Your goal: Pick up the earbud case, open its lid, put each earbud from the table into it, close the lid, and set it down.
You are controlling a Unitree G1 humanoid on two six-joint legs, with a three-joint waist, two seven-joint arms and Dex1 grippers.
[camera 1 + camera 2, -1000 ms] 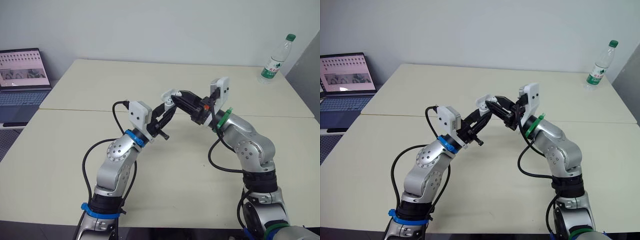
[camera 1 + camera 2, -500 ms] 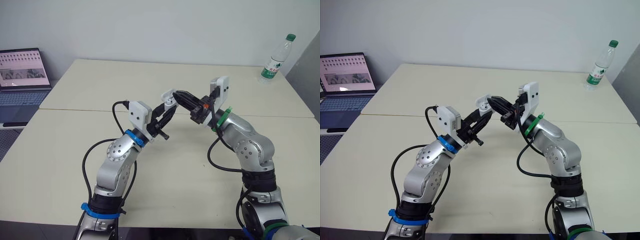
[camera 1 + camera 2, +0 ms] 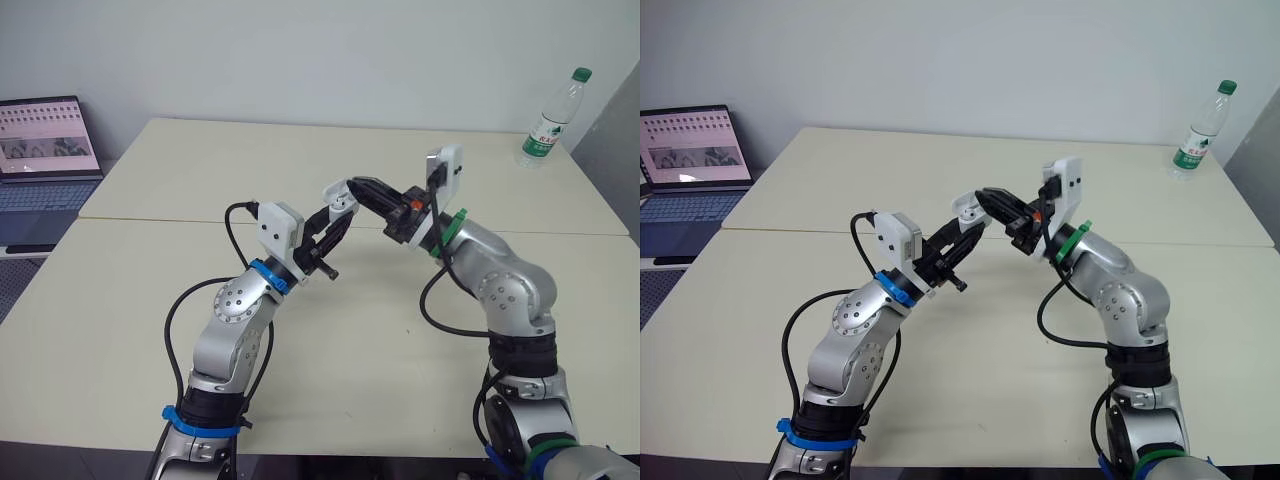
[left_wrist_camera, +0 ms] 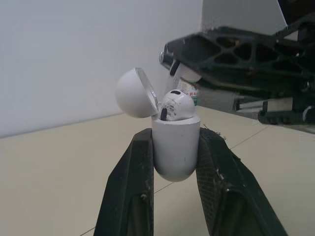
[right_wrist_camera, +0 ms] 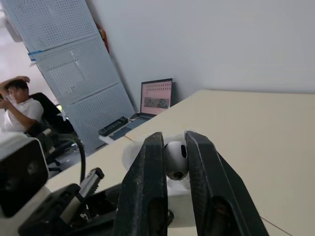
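Left wrist view has my left fingers (image 4: 133, 177) clamped on the upright, lid-open earbud case (image 4: 175, 147) above the worktop (image 4: 59, 162), my right fingers (image 5: 147, 167) pinching an earbud (image 5: 175, 160) just over its mouth

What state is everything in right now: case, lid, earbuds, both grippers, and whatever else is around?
earbud case: upright, lifted off the table, clamped by the left gripper.
lid: open, swung back.
seated earbud: in the case, head sticking out.
held earbud: pinched in the right gripper, just above the case.
left gripper: shut on the earbud case.
right gripper: shut on the held earbud.
bottle: upright, capped.
laptop: open, screen lit.
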